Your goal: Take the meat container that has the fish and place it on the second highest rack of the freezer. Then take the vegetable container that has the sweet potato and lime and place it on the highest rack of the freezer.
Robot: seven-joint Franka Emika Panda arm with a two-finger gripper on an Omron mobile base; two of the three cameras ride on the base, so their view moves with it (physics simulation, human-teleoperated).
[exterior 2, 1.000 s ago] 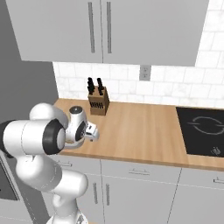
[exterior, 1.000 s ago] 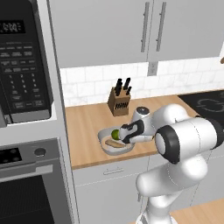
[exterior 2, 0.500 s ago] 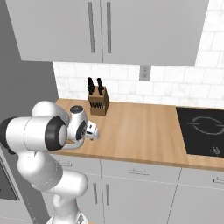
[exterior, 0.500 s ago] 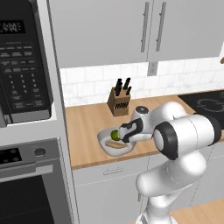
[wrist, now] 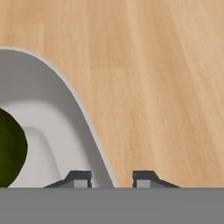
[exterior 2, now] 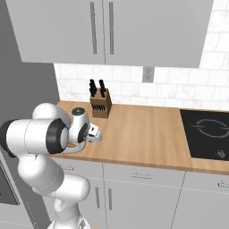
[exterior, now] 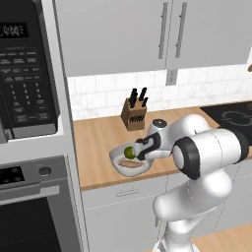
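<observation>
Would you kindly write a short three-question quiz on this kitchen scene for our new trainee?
1. True or false: the vegetable container rests on the wooden counter.
2. What stands behind it by the wall? A) kettle B) knife block C) toaster
3. Fill in: the pincer's fingertips straddle the container's ____.

Key: 1 true. 2 B. 3 rim, one tip inside near the lime, one outside.

One white vegetable container [exterior: 119,158] sits at centre frame on the wooden table [exterior: 98,157], holding one lime [exterior: 129,152] and one sweet potato [exterior: 130,165]. One knife block [exterior: 133,113] stands behind it. Two upper cabinet doors [exterior: 206,34], one wall outlet [exterior: 171,77], one microwave [exterior: 24,78], one oven [exterior: 29,206] at lower left, one cooktop [exterior 2: 208,138].
</observation>
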